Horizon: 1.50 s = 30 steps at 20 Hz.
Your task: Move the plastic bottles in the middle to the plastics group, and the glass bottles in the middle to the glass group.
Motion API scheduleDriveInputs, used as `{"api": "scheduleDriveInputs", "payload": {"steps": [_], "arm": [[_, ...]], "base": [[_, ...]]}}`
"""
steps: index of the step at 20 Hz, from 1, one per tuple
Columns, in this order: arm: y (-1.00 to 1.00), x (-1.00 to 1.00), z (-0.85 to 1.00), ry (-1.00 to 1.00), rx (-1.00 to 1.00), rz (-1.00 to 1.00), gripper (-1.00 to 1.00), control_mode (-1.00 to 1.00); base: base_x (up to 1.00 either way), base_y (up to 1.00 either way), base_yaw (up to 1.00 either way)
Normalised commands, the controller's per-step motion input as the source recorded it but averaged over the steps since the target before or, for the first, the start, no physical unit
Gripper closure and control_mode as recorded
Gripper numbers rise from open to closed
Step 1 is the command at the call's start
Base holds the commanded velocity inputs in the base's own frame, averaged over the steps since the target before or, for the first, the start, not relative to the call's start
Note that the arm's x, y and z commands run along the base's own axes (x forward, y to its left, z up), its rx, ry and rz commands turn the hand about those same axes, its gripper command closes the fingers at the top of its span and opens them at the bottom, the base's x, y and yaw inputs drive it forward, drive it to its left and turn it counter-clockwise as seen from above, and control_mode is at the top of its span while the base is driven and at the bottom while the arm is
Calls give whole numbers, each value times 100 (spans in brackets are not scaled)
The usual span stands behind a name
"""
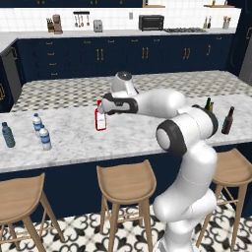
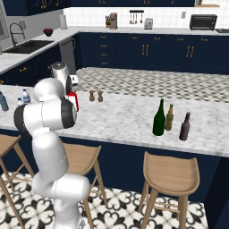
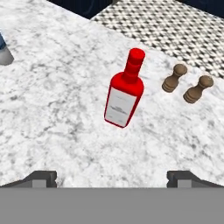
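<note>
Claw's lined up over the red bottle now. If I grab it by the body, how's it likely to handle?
The red bottle looks rigid, probably glass, so it shouldn't flex but may break if dropped. Its smooth glossy body could slip between the open claw, so grip at the label. Standing upright, tall on a narrow base, it would likely tip from a nudge near the cap, possibly toward the two brown shakers beside it.

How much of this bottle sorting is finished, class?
Done: the green wine bottle stands beside the glass group; three plastic bottles stand together at the far end. In hand: the open gripper hovers over the red bottle, not gripping. Left: carrying it to the glass group.
</note>
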Motion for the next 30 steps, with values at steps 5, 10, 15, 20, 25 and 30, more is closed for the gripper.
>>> {"api": "scheduleDriveInputs", "payload": {"steps": [5,10,15,20,25,30], "arm": [[0,28,-8,1,0,0,-100,-100],[0,18,-17,1,0,0,-100,-100],[1,17,-7,3,1,0,-100,-100],[8,14,0,0,0,1,-100,-100],[16,7,-5,0,0,2,-100,-100],[19,3,-22,0,0,0,-100,-100]], "base": [[0,0,0],[0,0,0],[0,0,0],[0,0,0],[0,0,0],[0,0,0]]}}
